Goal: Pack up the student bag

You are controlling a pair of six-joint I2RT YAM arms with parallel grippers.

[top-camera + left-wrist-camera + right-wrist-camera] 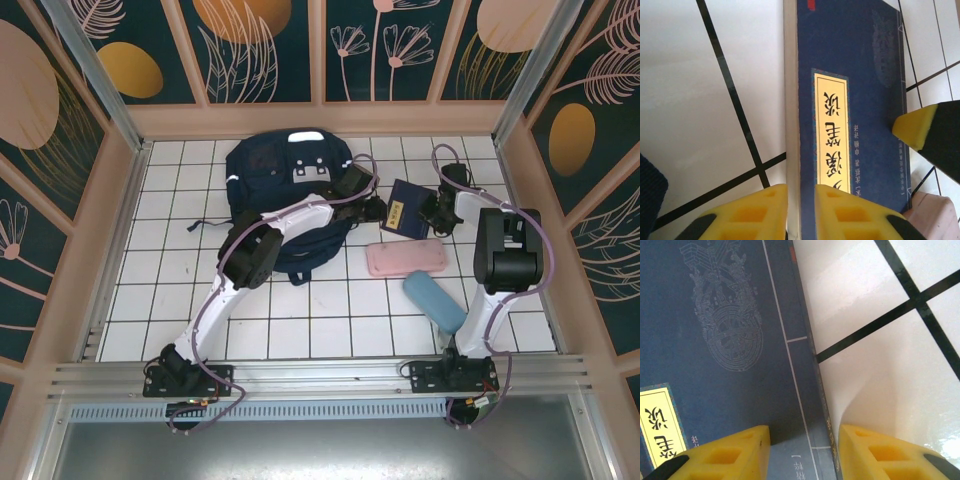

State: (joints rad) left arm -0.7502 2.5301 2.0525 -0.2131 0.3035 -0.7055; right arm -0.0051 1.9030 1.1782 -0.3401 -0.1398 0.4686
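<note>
Bag [285, 180] not yet loaded. L gripper [801, 210] nearly shut astride page edge of book [855, 75], grip unclear. R gripper [805, 450] has jaws apart over opp. edge, prob. bracing it for pickup. Bag lies just left of book, ready to receive.

- Left arm [305, 213]: white links, black joint housings, a lilac cable [202, 316] looped alongside.
- Right arm [489, 305]: same white and black, with a bulky black elbow block [508, 255].
- Left gripper [801, 214] and right gripper [804, 455]: yellow pads with square recesses, black backing.
</note>
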